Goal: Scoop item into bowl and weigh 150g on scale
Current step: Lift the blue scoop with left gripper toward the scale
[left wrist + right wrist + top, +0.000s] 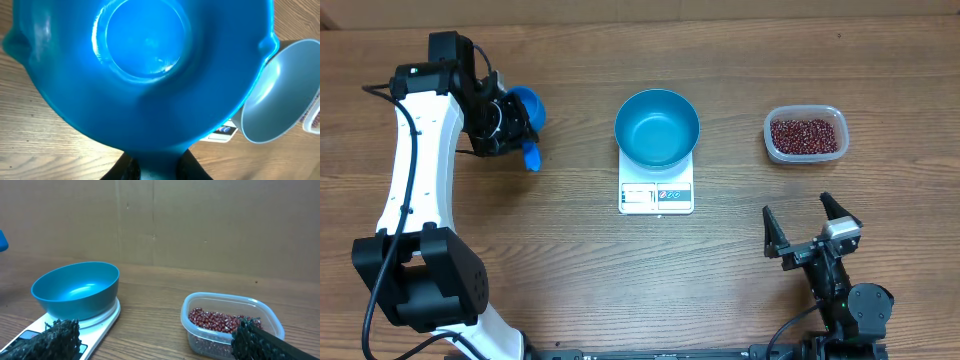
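Desk (570, 270) laid out for weighing: the blue bowl (657, 127) is seated squarely on the scale (656, 196) and shows empty, while the beans (805, 135) lie heaped in a clear tub (769, 141) well to the right of the scale. Well to the left of the scale, the left claw (515, 128) is closed almost fully on the handle of a small blue scoop (526, 104), which is held clear of the desk. The right claw (812, 230) is spread wide and empty, nearer the front edge than the scale and to its right.

The beans are judged hard, light and free-rolling. No pinch would hold them, so they are best taken by the scoopful, with the scoop kept level. The scoop looks like stiff, light plastic, and the handle is the sensible hold.

The whole layout is given only from overhead. The grip on the handle is shown close up by the left wrist camera, where the scoop's underside fills the frame. The bowl's depth and the level of beans in the tub are seen only from the right wrist. The scale's display cannot be read in any view.
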Robot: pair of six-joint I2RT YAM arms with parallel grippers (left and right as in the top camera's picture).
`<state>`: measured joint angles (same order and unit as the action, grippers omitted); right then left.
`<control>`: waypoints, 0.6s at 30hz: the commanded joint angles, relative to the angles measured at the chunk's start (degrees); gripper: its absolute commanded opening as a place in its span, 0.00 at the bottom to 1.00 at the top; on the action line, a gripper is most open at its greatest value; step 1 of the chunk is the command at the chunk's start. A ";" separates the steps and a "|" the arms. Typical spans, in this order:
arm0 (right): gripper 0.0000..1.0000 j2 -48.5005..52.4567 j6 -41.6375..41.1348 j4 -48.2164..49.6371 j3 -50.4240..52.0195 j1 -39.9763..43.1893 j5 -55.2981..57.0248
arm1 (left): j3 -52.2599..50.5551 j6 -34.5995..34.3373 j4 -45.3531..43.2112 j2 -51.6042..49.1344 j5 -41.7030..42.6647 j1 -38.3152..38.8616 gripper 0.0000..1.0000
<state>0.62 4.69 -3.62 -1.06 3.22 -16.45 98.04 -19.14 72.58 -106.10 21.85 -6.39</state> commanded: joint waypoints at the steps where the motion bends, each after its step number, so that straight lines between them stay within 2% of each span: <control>1: 1.00 -0.46 -0.42 0.59 0.61 -0.33 -4.22 | 1.55 -0.15 0.92 0.26 3.30 0.15 0.15; 4: 1.00 -0.46 -0.46 1.05 0.55 -0.31 -8.31 | 1.55 -0.17 1.60 0.26 3.37 0.39 0.15; 9: 1.00 -0.39 -7.96 0.22 -5.66 -0.31 -7.65 | 1.55 -0.31 2.58 0.26 3.93 0.85 0.15; 14: 1.00 5.25 -10.56 -2.21 -18.18 -0.26 -7.63 | 1.55 -0.63 2.47 0.26 8.35 1.92 0.16; 18: 1.00 17.49 -10.69 -11.06 -35.21 -0.26 -7.69 | 1.55 -0.66 2.40 0.26 9.70 3.26 0.17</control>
<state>11.35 -4.80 -11.55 -26.83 3.22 -24.16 98.08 -19.40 75.11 -106.10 28.40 -4.19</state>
